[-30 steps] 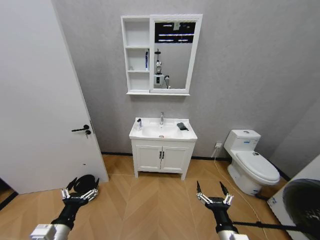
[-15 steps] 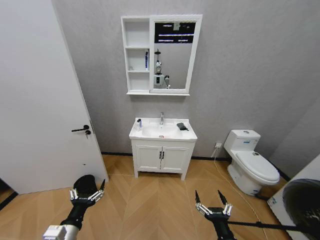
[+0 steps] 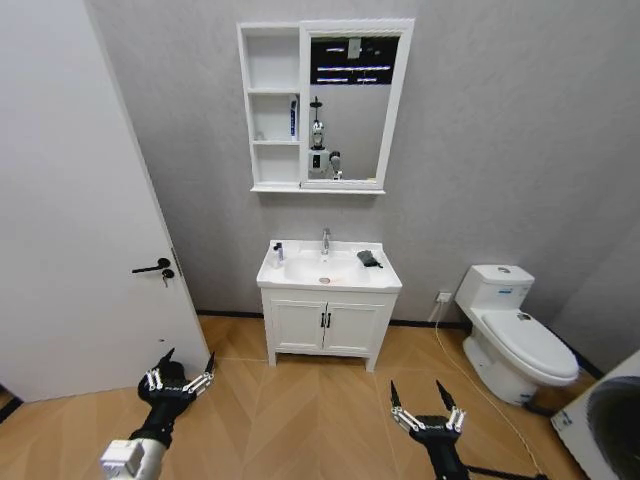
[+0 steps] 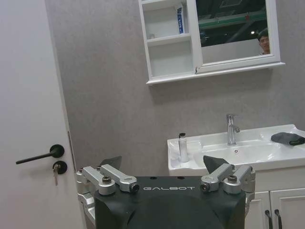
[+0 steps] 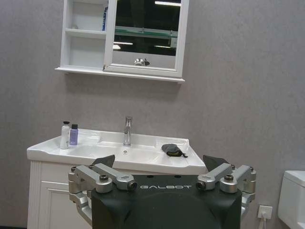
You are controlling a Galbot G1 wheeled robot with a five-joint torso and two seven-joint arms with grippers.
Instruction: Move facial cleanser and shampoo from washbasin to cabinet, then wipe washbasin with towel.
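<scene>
My left pincer (image 3: pixel 180 377) wide, low at 7 o'clock; right pincer (image 3: pixel 427 410) wide at 5; towel (image 3: pixel 369 258) on washbasin (image 3: pixel 329 272) at 12.

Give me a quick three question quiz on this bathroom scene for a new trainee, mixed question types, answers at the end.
1. True or false: the towel lies on the washbasin rim, on the side of the faucet nearer the toilet.
2. Multiple choice: the two small bottles stand A) on the cabinet bottom shelf, B) on the washbasin's corner nearer the door, C) on the floor.
3. Fill in: both the left gripper and the right gripper are ____, low above the wooden floor, short of the vanity.

Key: 1 true; 2 B; 3 open.
</scene>
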